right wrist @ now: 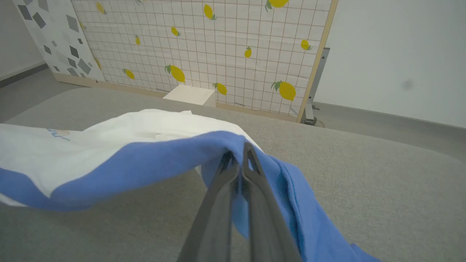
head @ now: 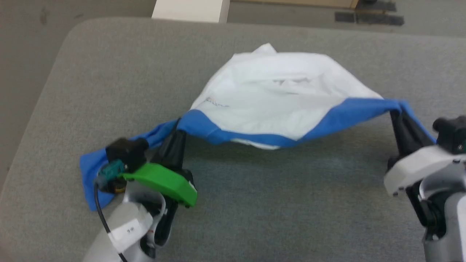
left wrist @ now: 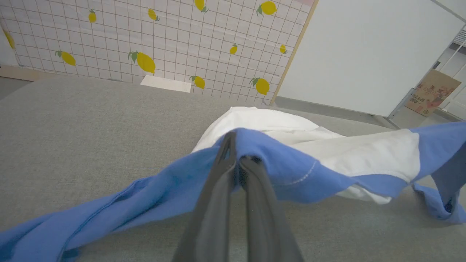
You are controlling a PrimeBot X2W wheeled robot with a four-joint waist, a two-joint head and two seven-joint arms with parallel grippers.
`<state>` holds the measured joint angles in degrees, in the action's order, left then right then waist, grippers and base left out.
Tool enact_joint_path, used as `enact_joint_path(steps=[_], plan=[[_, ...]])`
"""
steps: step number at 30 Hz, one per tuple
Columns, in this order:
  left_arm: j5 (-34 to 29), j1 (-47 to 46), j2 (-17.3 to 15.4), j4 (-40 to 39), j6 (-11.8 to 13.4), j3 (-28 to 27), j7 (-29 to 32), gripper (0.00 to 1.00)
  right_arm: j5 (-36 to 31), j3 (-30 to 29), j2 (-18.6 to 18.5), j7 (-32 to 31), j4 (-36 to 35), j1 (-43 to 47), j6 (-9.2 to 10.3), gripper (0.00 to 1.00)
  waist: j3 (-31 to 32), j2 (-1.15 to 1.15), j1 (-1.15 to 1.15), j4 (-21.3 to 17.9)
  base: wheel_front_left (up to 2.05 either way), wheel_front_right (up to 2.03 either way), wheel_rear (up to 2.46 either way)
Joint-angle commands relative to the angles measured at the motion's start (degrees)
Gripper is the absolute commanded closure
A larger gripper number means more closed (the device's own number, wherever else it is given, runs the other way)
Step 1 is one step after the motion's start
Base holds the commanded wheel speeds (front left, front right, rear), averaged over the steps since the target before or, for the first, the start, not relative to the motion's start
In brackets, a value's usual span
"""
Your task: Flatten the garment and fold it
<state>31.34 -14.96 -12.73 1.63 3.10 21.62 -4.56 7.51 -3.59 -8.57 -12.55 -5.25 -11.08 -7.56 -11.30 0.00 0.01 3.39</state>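
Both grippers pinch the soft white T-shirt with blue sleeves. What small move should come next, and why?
Probably draw the left gripper and right gripper apart: both are shut on blue cloth of the white T-shirt, which sags between them.

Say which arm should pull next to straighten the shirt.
Left, probably: the left gripper is shut on the shirt beside its bunched, slack sleeve; the side at the right gripper looks taut.

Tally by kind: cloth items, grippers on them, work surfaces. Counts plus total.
garment, white with blue sleeves: 1
grippers, left gripper and right gripper, both shut on the garment's blue edge: 2
table, grey: 1
Total: 4
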Motion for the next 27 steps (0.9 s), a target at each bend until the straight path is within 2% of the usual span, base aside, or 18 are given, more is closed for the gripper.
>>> enact_joint_path(steps=[1, 8, 18, 27], plan=[[0.57, -2.44, -0.65, -0.75, -0.34, -0.25, 1.03, 1.00, -0.51, 0.02, 0.18, 1.02, -0.86, -2.62, 0.08, 1.00, 5.08, 0.00, -0.01, -2.67, 0.00, 0.00, 0.00], [1.51, -12.52, -2.81, -1.19, -1.25, -1.20, 8.22, 1.00, -0.99, 3.25, -0.82, 0.83, -0.19, -13.10, 0.08, 1.00, 9.64, 0.00, -0.01, -4.44, 0.00, 0.00, 0.00], [3.33, -27.60, -2.76, 1.88, -0.59, -3.51, 14.87, 1.00, -0.89, 9.32, -3.03, 0.19, 5.43, -28.41, 0.08, 1.00, 14.94, 0.00, -0.01, -5.41, 0.00, 0.00, 0.00], [4.00, -35.26, -3.39, 5.81, -0.05, -3.10, 21.40, 1.00, -0.35, 12.32, -5.50, -2.30, 9.81, -36.44, 0.08, 1.00, 15.46, 0.00, -0.01, -5.54, 0.00, 0.00, 0.00]])
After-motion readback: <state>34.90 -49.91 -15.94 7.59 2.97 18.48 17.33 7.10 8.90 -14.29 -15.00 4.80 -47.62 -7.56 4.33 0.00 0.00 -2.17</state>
